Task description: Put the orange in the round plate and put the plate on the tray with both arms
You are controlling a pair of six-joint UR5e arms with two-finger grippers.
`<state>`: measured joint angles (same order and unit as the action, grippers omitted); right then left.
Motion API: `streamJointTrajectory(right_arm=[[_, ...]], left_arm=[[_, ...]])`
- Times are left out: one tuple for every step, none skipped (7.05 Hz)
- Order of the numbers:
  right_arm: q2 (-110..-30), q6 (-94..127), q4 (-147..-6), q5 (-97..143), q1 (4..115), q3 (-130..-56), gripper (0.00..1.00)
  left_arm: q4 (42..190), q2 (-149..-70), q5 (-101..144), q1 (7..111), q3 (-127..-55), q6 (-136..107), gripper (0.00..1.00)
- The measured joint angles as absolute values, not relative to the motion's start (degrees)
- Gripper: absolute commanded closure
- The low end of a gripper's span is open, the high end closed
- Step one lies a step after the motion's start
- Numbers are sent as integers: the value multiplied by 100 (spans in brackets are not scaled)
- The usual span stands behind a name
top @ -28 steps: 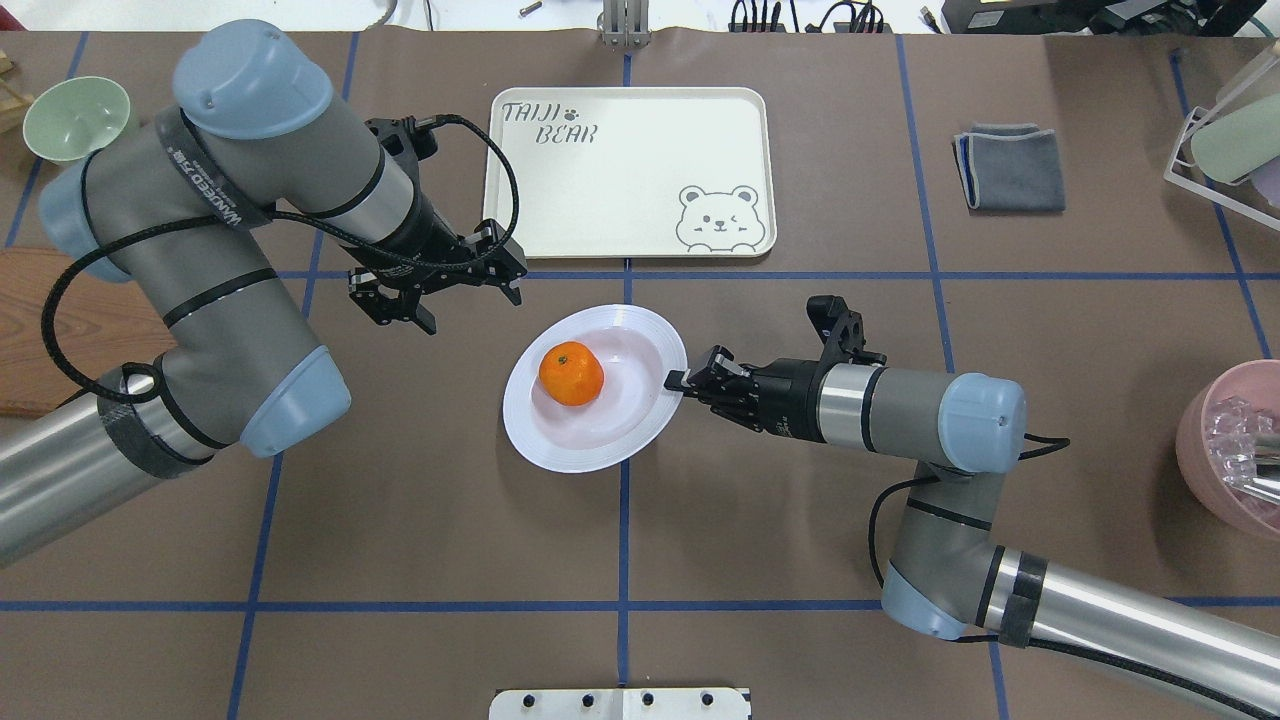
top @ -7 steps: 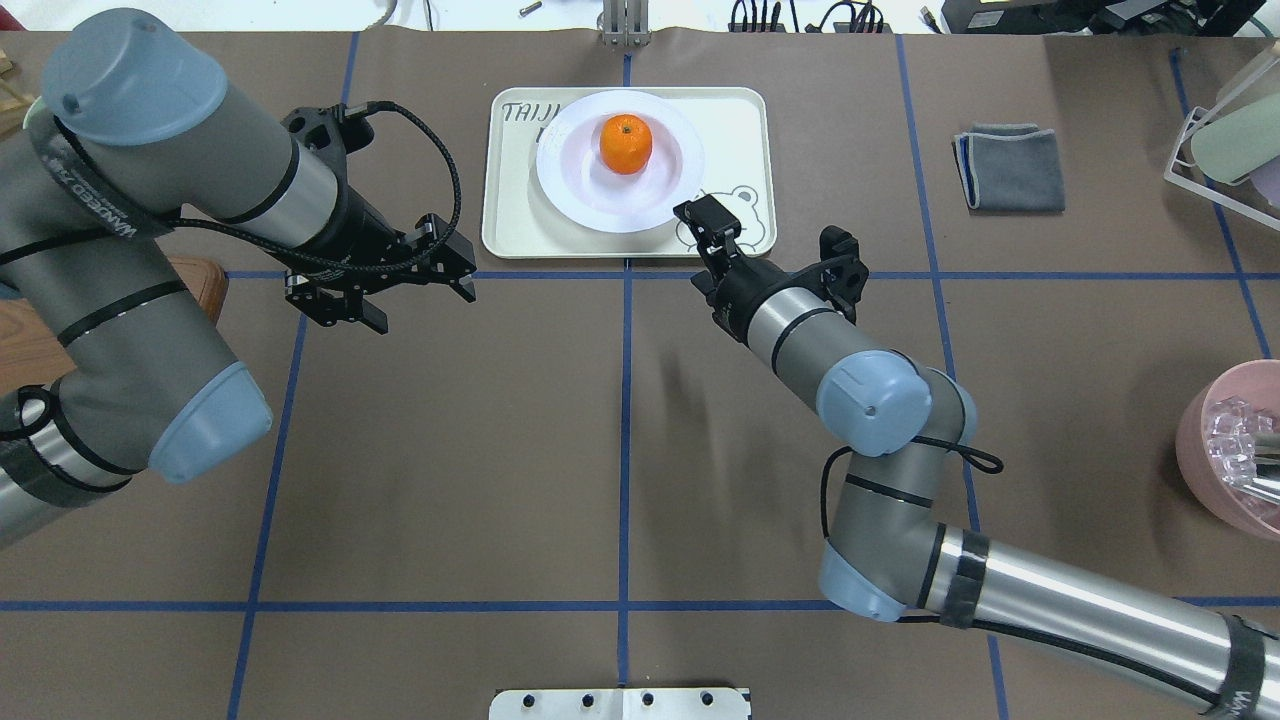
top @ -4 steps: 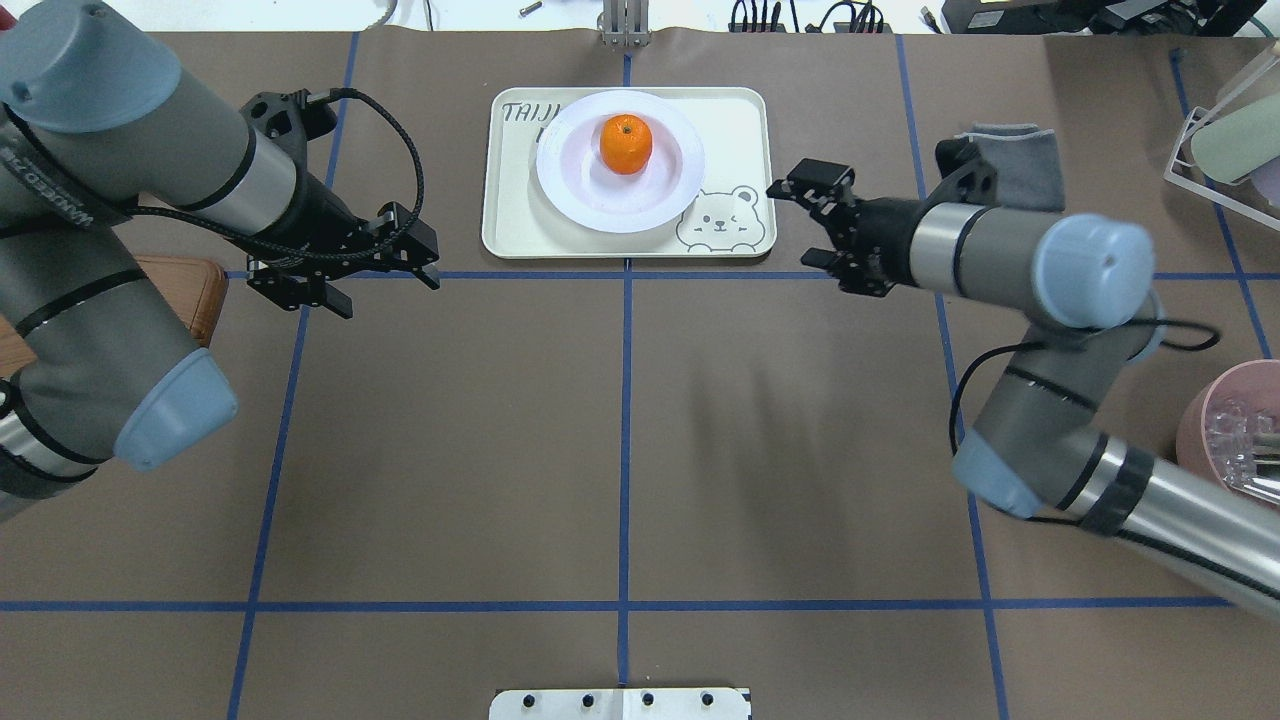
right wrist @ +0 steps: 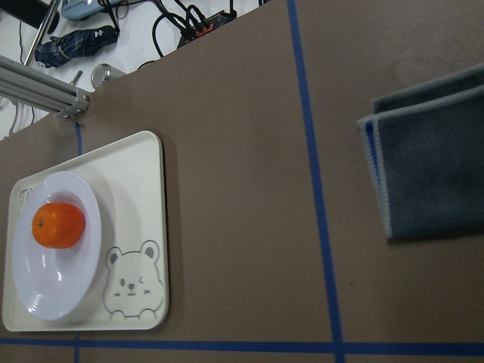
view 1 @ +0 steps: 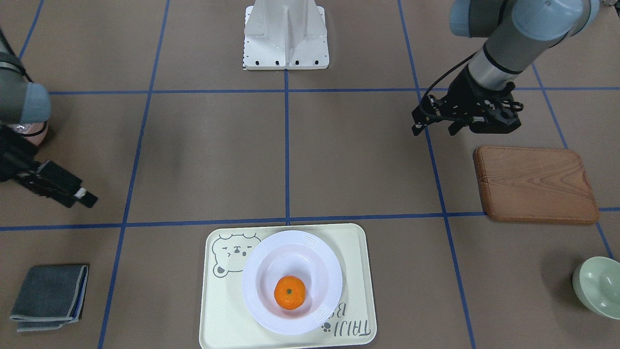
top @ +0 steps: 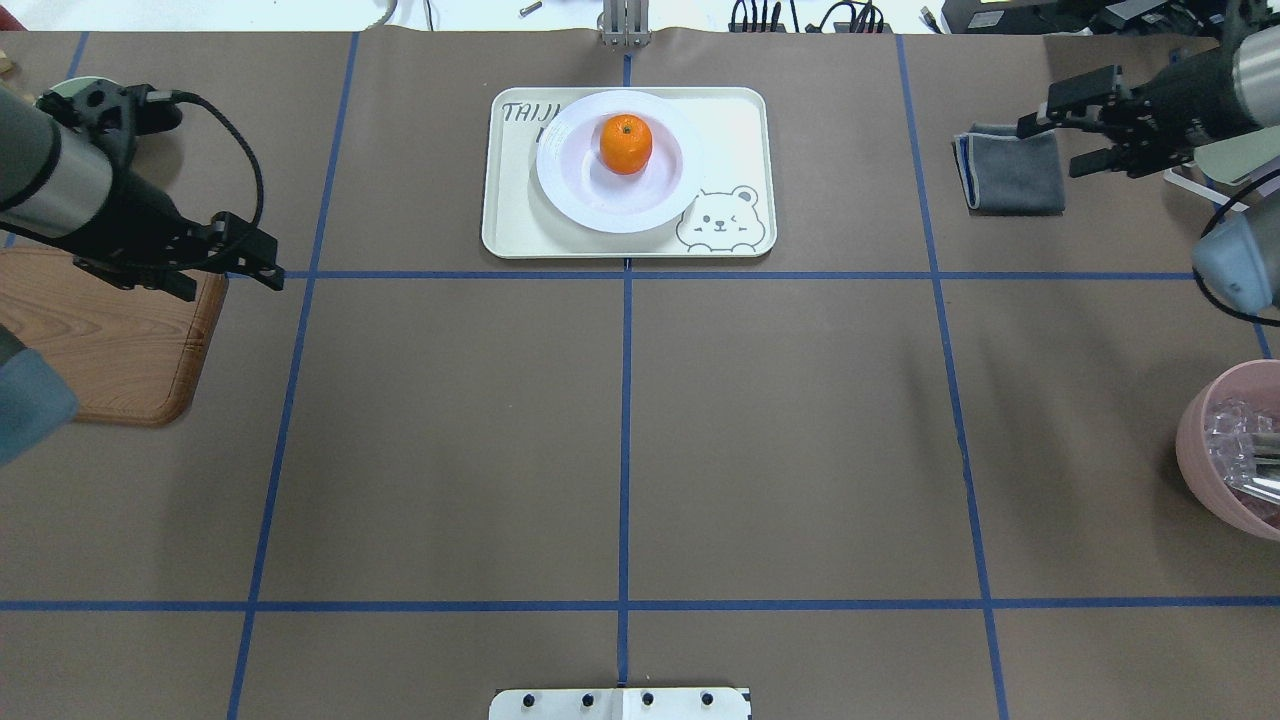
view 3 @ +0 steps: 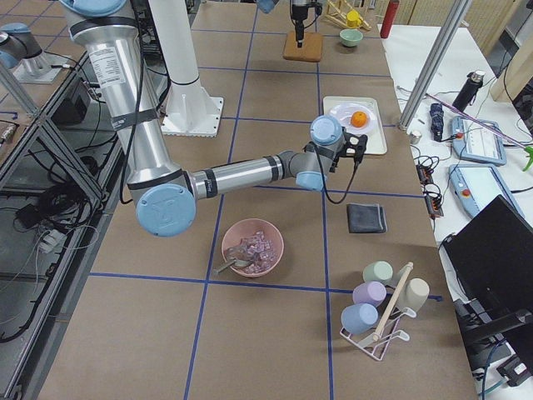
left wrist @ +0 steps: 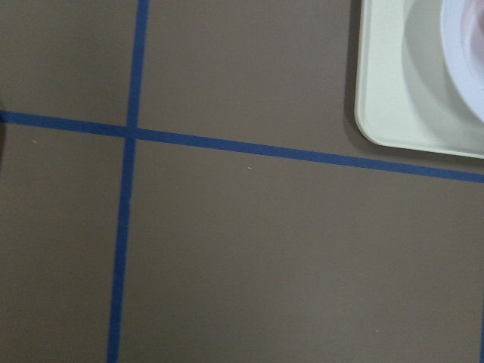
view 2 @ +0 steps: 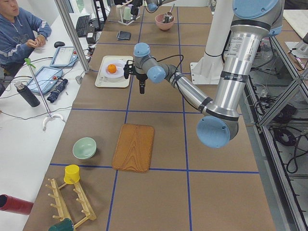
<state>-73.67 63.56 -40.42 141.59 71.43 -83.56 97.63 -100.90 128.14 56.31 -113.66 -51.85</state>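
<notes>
The tray (top: 735, 130) lies at the middle of the bench's far edge, its long axis parallel to that edge, with the bear drawing at its near right corner and the "TAIJI BEAR" lettering at its far left corner. The round plate (top: 562, 185) rests flat inside the tray, left of the tray's centre, covering part of the lettering. The orange (top: 626, 143) sits in the plate's sunken centre, stem dot facing up. The left gripper (top: 232, 284) hangs over bare table to the right of the wooden board (top: 110, 340) near the bench's left edge, jaws spread wide and empty. The right gripper (top: 1050, 148) hangs by the folded grey cloth (top: 1010, 180) toward the bench's far right corner, jaws likewise parted and empty. Both are well apart from the tray.
</notes>
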Motion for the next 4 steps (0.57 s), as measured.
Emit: streamJointTrajectory(right_arm=[[-7360, 5158, -4792, 14280, 7378, -8340, 0], [-7335, 4209, -5464, 14264, 7539, -8341, 0], [-7304, 3439, -6047, 14135, 7640, -8369, 0], [-7252, 2709, -6695, 13858, 7682, -8435, 0]], left_arm=[[9767, -9770, 12814, 5913, -11409, -4537, 2], [9770, -9521, 12814, 6167, -11416, -3974, 2], [9771, -9348, 12813, 6373, -11402, -3511, 2], [9768, -9226, 12810, 6558, -11369, -3119, 2]])
